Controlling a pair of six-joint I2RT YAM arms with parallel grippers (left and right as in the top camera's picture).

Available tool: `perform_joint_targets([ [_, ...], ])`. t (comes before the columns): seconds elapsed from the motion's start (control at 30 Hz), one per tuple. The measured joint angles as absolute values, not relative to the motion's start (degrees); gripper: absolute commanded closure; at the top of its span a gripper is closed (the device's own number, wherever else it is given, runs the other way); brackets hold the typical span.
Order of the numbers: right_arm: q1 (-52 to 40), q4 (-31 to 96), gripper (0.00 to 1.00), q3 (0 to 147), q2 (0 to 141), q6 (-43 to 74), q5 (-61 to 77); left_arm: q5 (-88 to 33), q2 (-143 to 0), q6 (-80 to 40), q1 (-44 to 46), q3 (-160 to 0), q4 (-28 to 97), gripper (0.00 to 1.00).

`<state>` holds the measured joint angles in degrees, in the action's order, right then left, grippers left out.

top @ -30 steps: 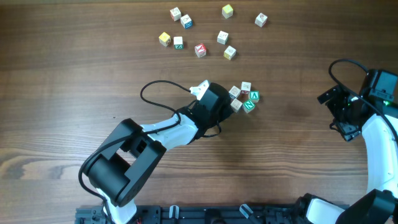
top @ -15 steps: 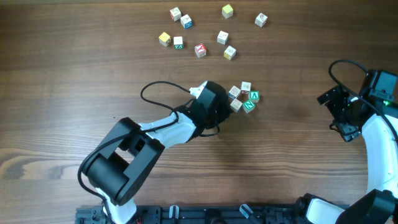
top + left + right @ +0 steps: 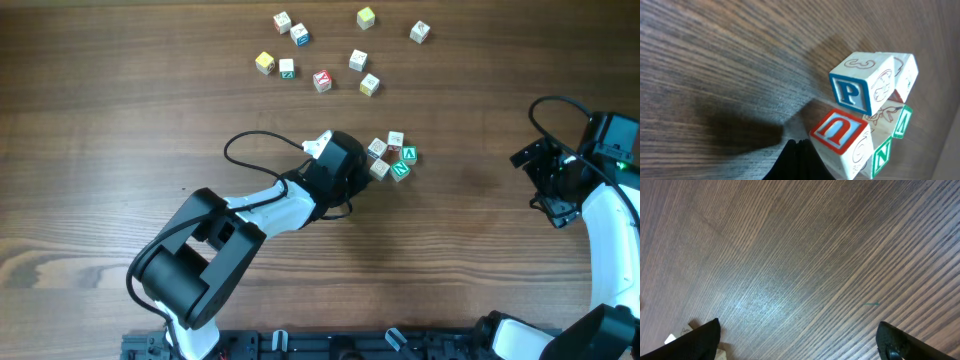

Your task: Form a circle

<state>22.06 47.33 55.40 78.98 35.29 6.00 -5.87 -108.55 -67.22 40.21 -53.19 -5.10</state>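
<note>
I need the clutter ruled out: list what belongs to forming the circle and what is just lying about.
Belongs to the job:
- the circle, a tight cluster of five letter cubes
- left gripper, shut, right beside that cluster

Just lying about:
- nine scattered letter cubes, well apart from the cluster
- right gripper, open over bare wood

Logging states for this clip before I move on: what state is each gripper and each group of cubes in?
left gripper: shut, holding nothing, tips right beside the red U cube.
right gripper: open, empty, over bare table.
circle: five cubes bunched tight, resting on the table.
scattered cubes: nine, lying apart from each other at the far side.
</note>
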Motion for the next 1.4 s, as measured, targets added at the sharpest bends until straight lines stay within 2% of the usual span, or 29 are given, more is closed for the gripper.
perform_joint_targets([
  [1.4,22.1,47.4,0.00,55.4,79.0,35.3,6.0,-5.8,-108.6,-67.2,40.6,-53.2,-7.4,0.96],
])
